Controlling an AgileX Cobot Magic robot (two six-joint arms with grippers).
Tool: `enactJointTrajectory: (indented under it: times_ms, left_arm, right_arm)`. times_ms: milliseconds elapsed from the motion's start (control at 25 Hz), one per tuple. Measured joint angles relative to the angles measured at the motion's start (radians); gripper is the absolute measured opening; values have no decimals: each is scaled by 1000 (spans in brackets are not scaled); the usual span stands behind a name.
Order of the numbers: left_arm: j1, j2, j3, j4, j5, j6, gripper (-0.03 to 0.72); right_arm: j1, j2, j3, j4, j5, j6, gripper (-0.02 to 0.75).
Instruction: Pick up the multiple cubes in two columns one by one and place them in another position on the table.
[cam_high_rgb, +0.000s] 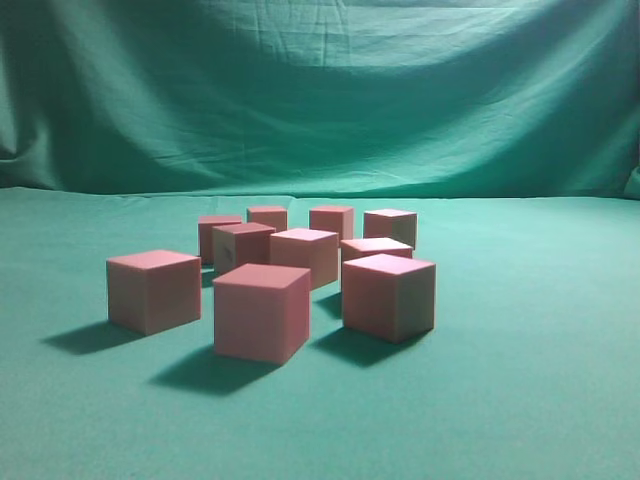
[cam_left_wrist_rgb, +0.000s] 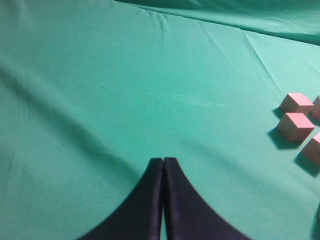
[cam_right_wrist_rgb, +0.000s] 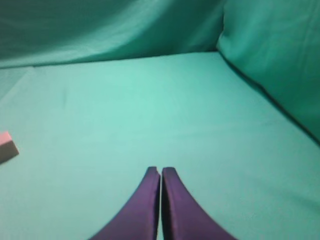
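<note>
You are looking at a draped green cloth backdrop (cam_high_rgb: 320, 90) hanging behind the green-clothed table (cam_high_rgb: 520, 400). The pink cubes (cam_high_rgb: 262, 310) are sitting clustered mid-table. Your left gripper (cam_left_wrist_rgb: 163, 161) and right gripper (cam_right_wrist_rgb: 160, 170) are hovering over bare cloth, jaws pressed together, holding nothing.

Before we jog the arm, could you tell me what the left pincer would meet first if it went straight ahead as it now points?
Probably only bare table: the shut left pincer points over open cloth, and the cubes lie off to its right.
</note>
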Motion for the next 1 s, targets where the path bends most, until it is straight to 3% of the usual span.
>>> enactJointTrajectory:
  times_ms: [1000]
  left_arm:
    - [0,0,0,0,0,0,0]
  right_arm:
    - [0,-1,58,0,16,1,0]
